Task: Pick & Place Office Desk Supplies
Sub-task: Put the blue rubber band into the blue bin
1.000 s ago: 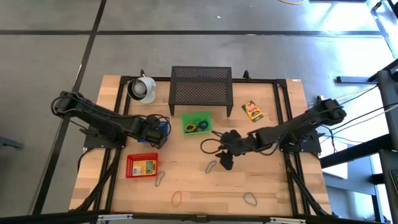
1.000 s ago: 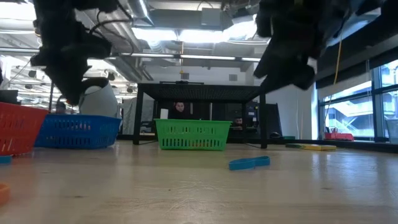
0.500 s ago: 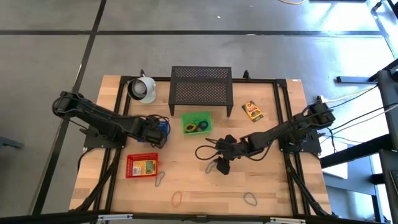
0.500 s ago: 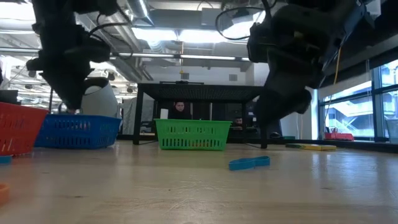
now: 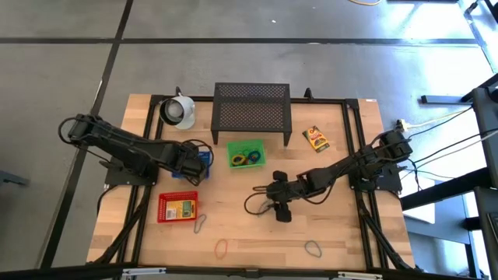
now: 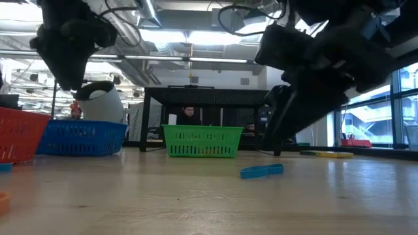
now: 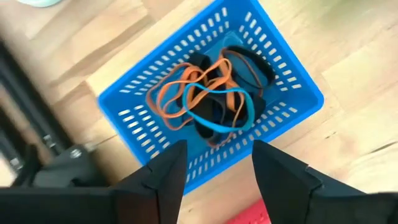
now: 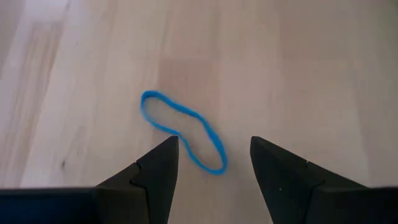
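In the right wrist view a blue rubber-band loop (image 8: 183, 130) lies flat on the wooden table, and it also shows in the low view (image 6: 261, 170). My right gripper (image 8: 214, 168) hangs open just above it, pointing down at a slant, and stands at the table's middle (image 5: 281, 213). My left gripper (image 7: 214, 174) is open above the blue basket (image 7: 211, 99), which holds orange, blue and black bands (image 7: 211, 99). In the high view my left gripper (image 5: 194, 165) is at the table's left.
A green basket (image 5: 247, 154) with bands stands mid-table. A red basket (image 5: 178, 208) with a yellow crayon box is near left. The black mesh stand (image 5: 251, 107) and a white cup (image 5: 177, 111) are at the back. Another crayon box (image 5: 316, 138) and loose bands (image 5: 201, 223) (image 5: 222, 248) (image 5: 313, 248) lie about.
My right gripper has come down toward the blue band, rolling about its own axis as it sank. My left gripper has risen above the blue basket.
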